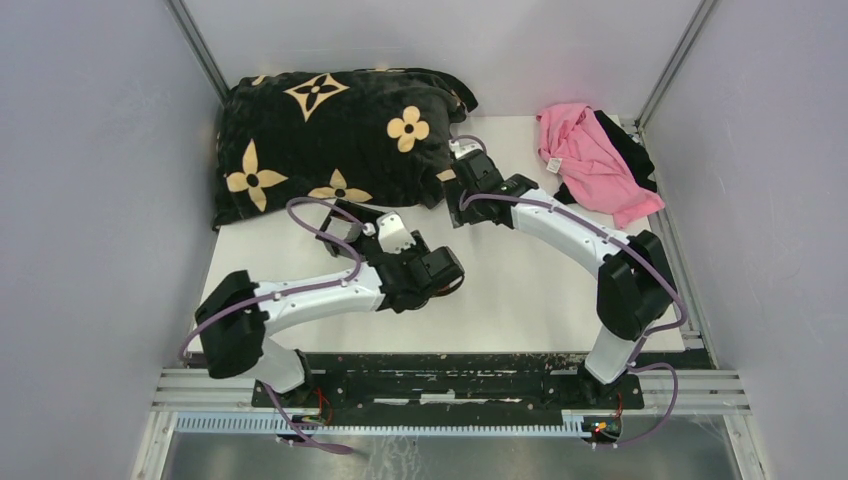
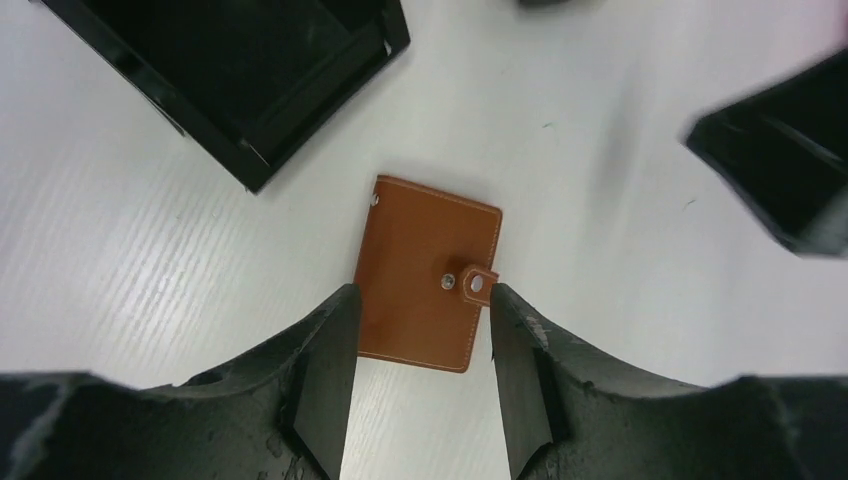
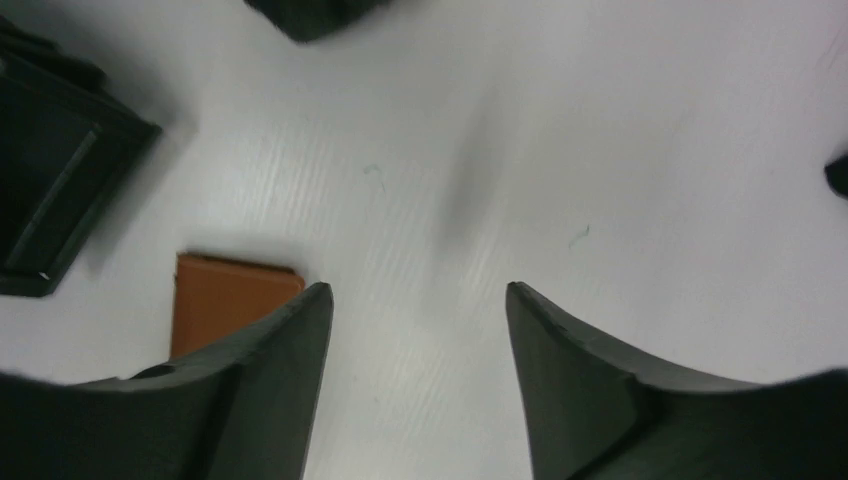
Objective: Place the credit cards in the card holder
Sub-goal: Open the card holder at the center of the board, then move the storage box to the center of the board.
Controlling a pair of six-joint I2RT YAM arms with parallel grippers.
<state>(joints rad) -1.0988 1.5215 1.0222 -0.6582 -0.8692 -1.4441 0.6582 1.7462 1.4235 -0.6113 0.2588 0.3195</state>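
1. the wallet (image 2: 428, 270) lies flat on the white table (image 2: 620, 330), folded shut with its snap tab undone. it is near a corner of the black tray (image 2: 260, 165) but apart from it.
2. your left gripper (image 2: 421, 292) hangs right over the wallet, fingers parted to about its width, one beside each long edge of its near half. it has hold of nothing. whether the tips brush the leather, you cannot tell.
3. your right gripper (image 3: 416, 290) is off to one side, spread wide over bare table with nothing between its fingers. only a corner of the wallet shows at the edge of its view.
4. no card shows in any view, neither on the table nor in the part of the tray that is visible. from above, the left wrist hides the wallet.
5. my read: with the wallet folded shut and both grippers empty, you are most likely at the close of the job, with the cards inside. the pictures do not prove it.
6. next move: lift both arms clear so the top view shows the wallet and the tray. if a card turns up outside, one gripper must pin the wallet while the other opens it.
7. a flowered blanket (image 1: 330, 140) and a pink cloth (image 1: 590, 155) lie at the far edge, well apart.
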